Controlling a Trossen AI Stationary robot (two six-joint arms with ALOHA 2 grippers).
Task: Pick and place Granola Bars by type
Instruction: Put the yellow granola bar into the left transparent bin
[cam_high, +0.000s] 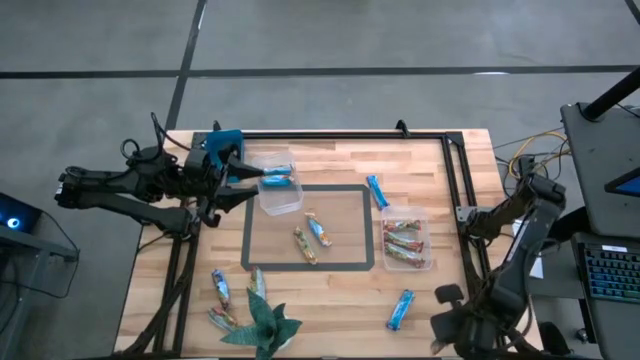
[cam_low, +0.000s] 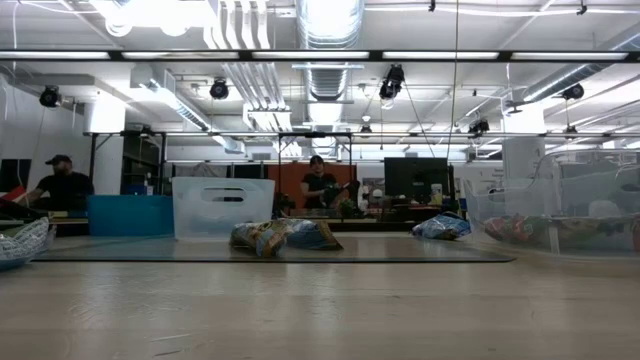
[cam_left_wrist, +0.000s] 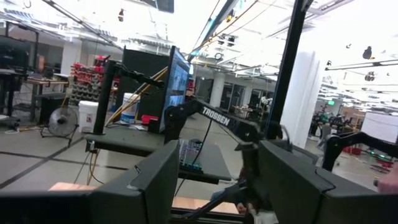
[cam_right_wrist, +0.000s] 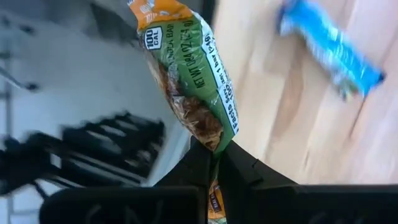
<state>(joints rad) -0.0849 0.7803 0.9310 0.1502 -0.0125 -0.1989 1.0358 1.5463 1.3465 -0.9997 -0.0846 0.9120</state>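
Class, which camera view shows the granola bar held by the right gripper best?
The right wrist view: the green-and-orange granola bar fills the picture, pinched at one end by the right gripper. The high view shows only that arm at the table's edge; the low and left wrist views show nothing of the bar.

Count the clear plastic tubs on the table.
2. One clear tub overlaps the taped rectangle's upper-left corner; the second tub sits outside its right edge. None looks hidden.

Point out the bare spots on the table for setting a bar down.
Bare wood lies between the right tub and the table's far edge, and between the green paper plant and the loose blue bar. The taped rectangle holds two bars; its corners stay free.
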